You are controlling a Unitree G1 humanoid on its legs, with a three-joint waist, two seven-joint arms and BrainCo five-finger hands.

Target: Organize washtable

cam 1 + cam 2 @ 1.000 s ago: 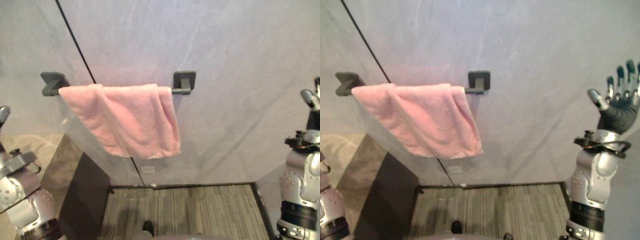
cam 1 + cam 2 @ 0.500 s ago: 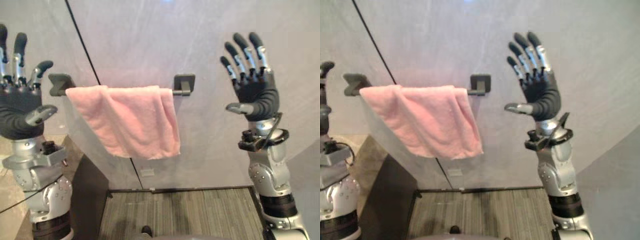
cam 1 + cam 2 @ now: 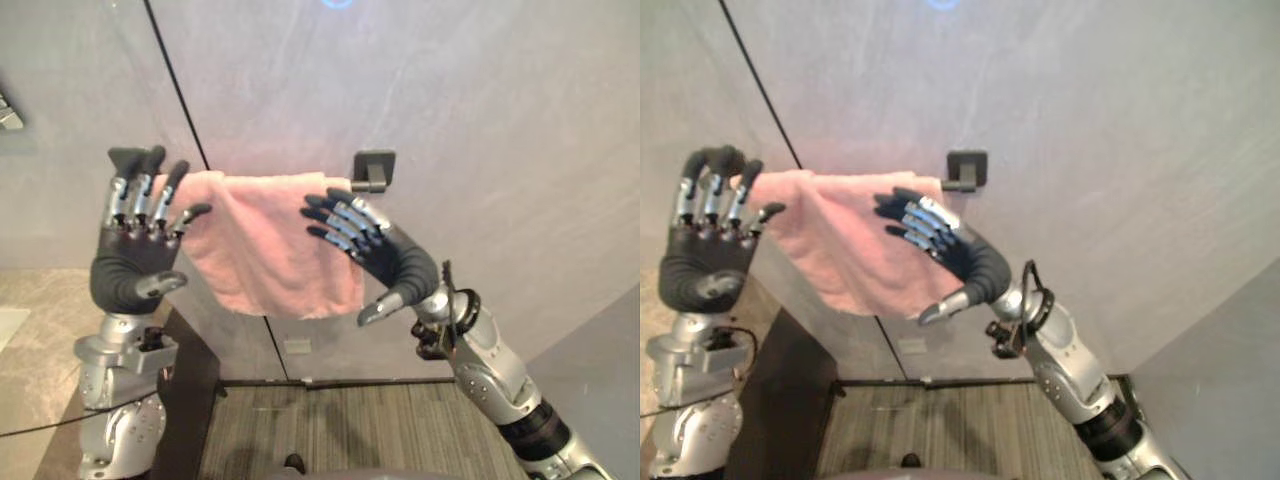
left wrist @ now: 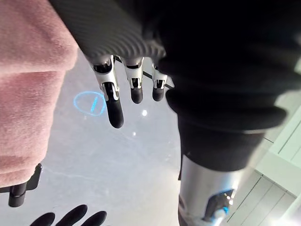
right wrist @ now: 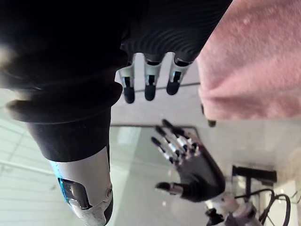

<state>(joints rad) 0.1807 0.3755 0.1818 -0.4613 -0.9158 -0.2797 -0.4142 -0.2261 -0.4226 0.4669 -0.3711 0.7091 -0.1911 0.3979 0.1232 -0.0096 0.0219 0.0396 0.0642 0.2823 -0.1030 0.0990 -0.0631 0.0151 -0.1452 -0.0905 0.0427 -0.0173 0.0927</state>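
Head view: fluffy pink towel (image 3: pixel 265 240) hangs over dark grey wall rail (image 3: pixel 372 172). Left hand (image 3: pixel 135 262) is raised at the towel's left end, fingers straight and spread, empty. Right hand (image 3: pixel 392 262) is in front of the towel, fingers extended, empty; contact unclear. Left wrist view: fingers (image 4: pixel 114 108) straight, towel beside them. Right wrist view: fingers (image 5: pixel 148 87) straight, nothing held.

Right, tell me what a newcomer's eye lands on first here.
The fluffy pink towel draped over a dark metal wall rail, at the middle of the grey wall, draws the eye first. Next come the robot's arms held up before it with fingers spread: the left hand at the towel's left edge, the right hand across its right half.
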